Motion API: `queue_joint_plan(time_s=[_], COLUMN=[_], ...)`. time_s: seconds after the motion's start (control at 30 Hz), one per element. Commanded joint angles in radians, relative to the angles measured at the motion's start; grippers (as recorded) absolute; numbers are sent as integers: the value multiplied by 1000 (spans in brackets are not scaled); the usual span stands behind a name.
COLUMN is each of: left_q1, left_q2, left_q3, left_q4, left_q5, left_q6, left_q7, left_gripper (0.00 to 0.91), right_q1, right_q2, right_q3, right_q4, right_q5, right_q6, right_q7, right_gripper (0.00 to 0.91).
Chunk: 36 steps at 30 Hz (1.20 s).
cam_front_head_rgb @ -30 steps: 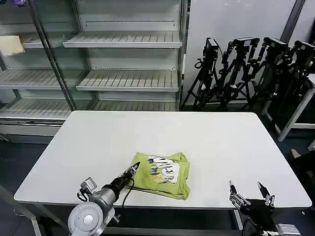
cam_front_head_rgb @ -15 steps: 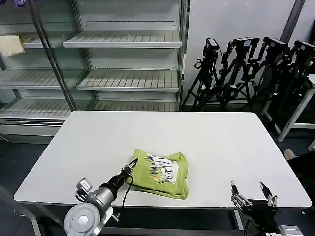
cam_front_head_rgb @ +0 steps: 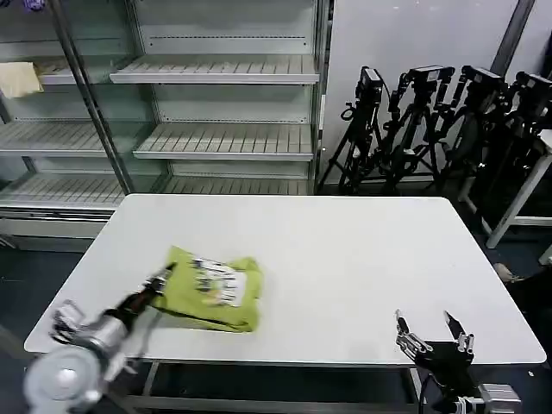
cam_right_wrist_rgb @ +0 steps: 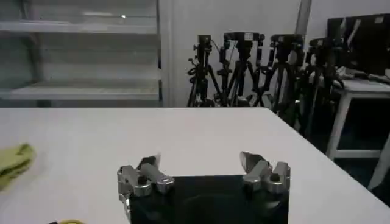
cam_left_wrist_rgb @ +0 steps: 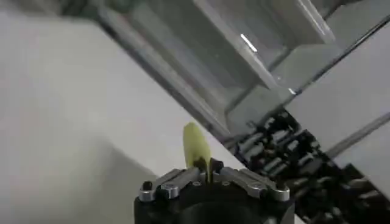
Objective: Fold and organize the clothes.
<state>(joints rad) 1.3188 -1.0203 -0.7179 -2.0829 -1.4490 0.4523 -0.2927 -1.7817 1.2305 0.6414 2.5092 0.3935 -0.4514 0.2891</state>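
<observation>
The left claw (cam_front_head_rgb: 164, 278) is raised over the near-left part of the white desk (cam_front_head_rgb: 345, 250), its fingers together and clamped on the left edge of the lime-green shirt (cam_front_head_rgb: 211, 289). In the left wrist view the same claw (cam_left_wrist_rgb: 203, 171) shows its two fingers pressed together with a thin flap of the shirt (cam_left_wrist_rgb: 195, 146) standing up between them.

The shirt is being carried, folded into a compact bundle, over the desk, directly to the right of the left claw and touching it. Its white-and-dark print faces upward. The bundle's near edge is close to the front edge of the desk. From the right wrist view, a corner of the shirt (cam_right_wrist_rgb: 15, 161) appears at the left edge, well apart from the right claw.

The right claw (cam_front_head_rgb: 429, 332) hangs at the front edge of the desk on the near-right side, fingers apart and holding nothing. The right wrist view confirms this: the claw (cam_right_wrist_rgb: 204, 167) is spread with a clear gap between its fingertips.

Beyond the desk, ahead of the left claw, stands a glass-fronted shelving unit (cam_front_head_rgb: 216, 103). Ahead of the right claw, a row of black tripods (cam_front_head_rgb: 431, 121) stands against the wall.
</observation>
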Motion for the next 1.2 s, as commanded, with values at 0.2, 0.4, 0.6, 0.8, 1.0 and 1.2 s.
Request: queue_joint_plan(time_s=[0.2, 0.4, 0.6, 0.8, 1.0, 1.2], left_q1=[18, 8, -153, -301, -406, -464], left_q2=[294, 28, -226, -318, -359, -404], left_q3=[-234, 355, 646, 769, 820, 842], left_q4=[-260, -236, -4, 73, 186, 258], left_q5=[74, 527, 663, 640, 621, 627], left_q6=[115, 74, 43, 45, 37, 24], left_q7=[-56, -62, -73, -102, -119, -121], left_gripper=[50, 50, 50, 50, 50, 161], right_q1=[100, 77, 31, -7, -7, 0], right_q2=[12, 32, 62, 96, 120, 128], right_q3=[-59, -75, -71, -64, -66, -68], right_q4=[-37, -51, -54, -47, -53, -57], right_q5=[7, -39, -84, -113, -125, -134], right_q6=[5, 16, 34, 48, 52, 51], right_q7=[-3, -9, -16, -23, -24, -30], right_gripper=[907, 907, 907, 907, 907, 907])
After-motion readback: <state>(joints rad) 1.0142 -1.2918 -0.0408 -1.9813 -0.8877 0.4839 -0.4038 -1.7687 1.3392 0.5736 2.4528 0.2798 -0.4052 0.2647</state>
